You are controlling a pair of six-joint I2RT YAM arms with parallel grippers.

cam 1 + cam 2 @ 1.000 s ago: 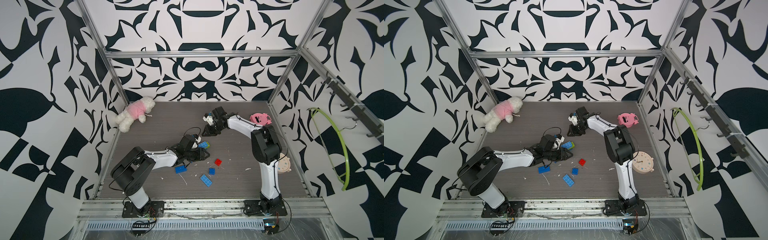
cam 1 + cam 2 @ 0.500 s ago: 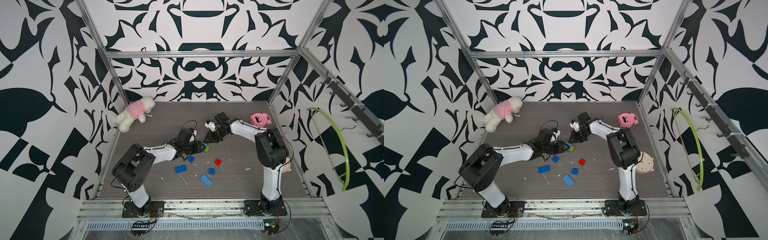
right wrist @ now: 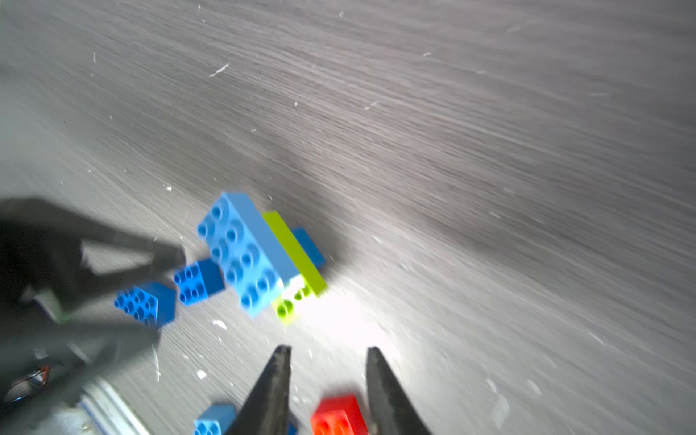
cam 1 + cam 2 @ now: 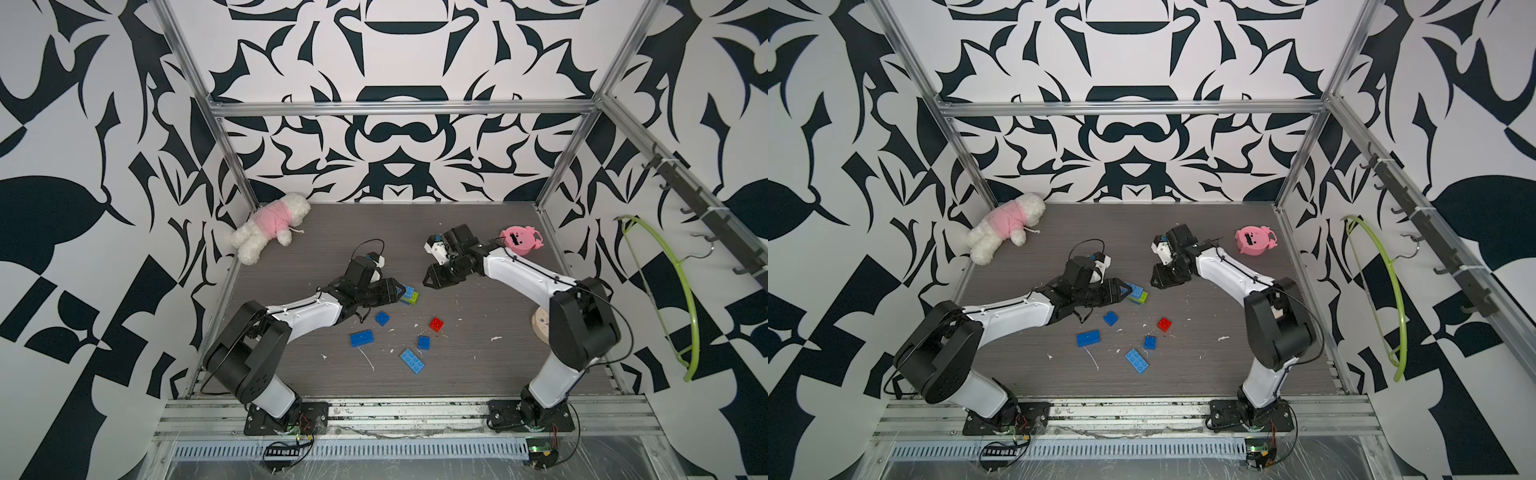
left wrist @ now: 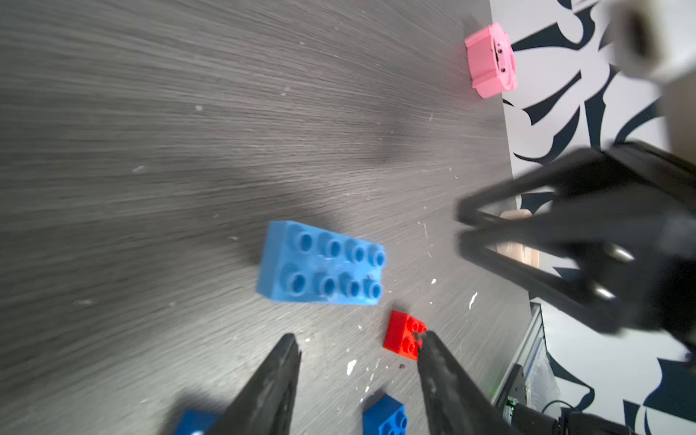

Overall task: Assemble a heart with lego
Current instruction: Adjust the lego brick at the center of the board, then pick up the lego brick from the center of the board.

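Observation:
The heart (image 4: 409, 295) (image 4: 1137, 293) is a small joined stack on the floor: a light blue brick over a lime green one, with a blue one underneath (image 3: 248, 252). Loose lego lies in front of it: a red brick (image 4: 436, 323), two small blue ones (image 4: 382, 318) (image 4: 424, 342) and two long blue ones (image 4: 361, 338) (image 4: 412, 360). My left gripper (image 4: 399, 291) (image 5: 357, 341) is open and empty, its tips right beside the stack. My right gripper (image 4: 430, 279) (image 3: 327, 349) hovers just behind the stack, open with nothing between its fingers.
A pink round toy (image 4: 519, 240) sits at the back right, a white plush in a pink shirt (image 4: 270, 226) at the back left. A round beige clock (image 4: 540, 326) lies behind the right arm. White crumbs dot the grey floor (image 4: 478, 361).
My left gripper slid back and left, uncovering a small blue brick. The right arm came forward and down toward the stack, and its jaws opened.

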